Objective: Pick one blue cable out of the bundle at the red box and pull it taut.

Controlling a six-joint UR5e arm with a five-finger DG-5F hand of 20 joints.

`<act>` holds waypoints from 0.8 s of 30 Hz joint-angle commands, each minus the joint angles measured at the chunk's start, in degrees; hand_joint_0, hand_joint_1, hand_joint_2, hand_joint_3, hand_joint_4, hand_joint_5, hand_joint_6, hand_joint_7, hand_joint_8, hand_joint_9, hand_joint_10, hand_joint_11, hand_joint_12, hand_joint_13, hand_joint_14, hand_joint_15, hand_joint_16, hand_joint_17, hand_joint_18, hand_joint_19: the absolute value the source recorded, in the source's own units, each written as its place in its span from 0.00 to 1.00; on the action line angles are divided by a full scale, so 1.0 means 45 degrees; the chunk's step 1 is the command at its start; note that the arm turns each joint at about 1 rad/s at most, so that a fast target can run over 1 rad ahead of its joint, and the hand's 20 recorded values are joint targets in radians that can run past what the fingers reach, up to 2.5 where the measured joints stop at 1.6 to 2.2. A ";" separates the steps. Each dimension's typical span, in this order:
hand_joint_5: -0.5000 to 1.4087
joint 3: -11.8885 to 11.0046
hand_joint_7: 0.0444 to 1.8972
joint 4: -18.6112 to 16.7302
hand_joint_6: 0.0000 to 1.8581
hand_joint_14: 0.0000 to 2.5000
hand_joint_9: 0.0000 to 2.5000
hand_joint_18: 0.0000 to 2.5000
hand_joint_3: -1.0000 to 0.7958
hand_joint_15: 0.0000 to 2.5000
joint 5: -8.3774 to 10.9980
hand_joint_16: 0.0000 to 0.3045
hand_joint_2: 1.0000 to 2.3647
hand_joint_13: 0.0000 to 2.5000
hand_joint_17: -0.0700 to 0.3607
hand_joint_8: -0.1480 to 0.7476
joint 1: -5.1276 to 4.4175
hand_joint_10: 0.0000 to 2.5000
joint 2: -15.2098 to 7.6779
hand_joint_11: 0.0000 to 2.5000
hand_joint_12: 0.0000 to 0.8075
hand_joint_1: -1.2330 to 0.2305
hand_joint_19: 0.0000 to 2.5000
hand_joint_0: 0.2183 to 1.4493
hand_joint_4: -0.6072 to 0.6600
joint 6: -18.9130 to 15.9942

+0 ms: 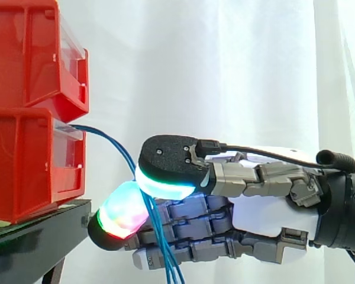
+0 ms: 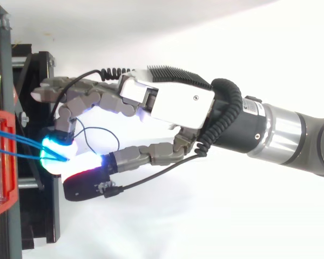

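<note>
Blue cable arcs out of the red box and down, just beside it, into a pinch between the hand's glowing pads, where several strands seem caught, so shed the extras before drawing straight away from the box.

Blue cables cut off at the side view's bottom edge, red bins at its left edge.

A white curtain hangs across the far side. At the left stands a black stand. High above it sits an upper red bin with a clear front panel.
</note>
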State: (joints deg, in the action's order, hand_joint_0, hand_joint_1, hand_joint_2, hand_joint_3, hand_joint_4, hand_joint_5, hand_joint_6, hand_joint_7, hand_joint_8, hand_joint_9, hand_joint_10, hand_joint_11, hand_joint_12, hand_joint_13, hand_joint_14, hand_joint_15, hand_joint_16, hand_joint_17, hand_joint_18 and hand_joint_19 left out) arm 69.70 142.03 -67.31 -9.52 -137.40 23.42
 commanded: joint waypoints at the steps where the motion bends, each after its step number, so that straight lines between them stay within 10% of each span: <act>1: 0.15 0.0000 0.44 -0.0001 0.51 0.00 0.11 0.10 0.45 0.04 0.0016 0.19 0.01 0.07 0.46 0.49 -0.0014 0.00 -0.0014 0.03 0.48 0.35 0.03 0.32 0.58 -0.0009; 24: 0.15 -0.0078 0.48 0.0058 0.52 0.00 0.15 0.15 0.36 0.04 0.0055 0.18 0.01 0.10 0.46 0.50 -0.0092 0.00 0.0005 0.05 0.48 0.26 0.02 0.39 0.53 -0.0263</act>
State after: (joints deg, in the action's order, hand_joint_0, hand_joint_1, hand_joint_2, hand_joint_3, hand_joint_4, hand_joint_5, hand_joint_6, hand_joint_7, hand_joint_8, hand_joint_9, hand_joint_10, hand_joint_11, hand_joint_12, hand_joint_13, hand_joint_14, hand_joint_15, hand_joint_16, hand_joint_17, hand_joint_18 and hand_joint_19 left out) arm 69.61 142.21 -67.09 -9.93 -137.39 22.95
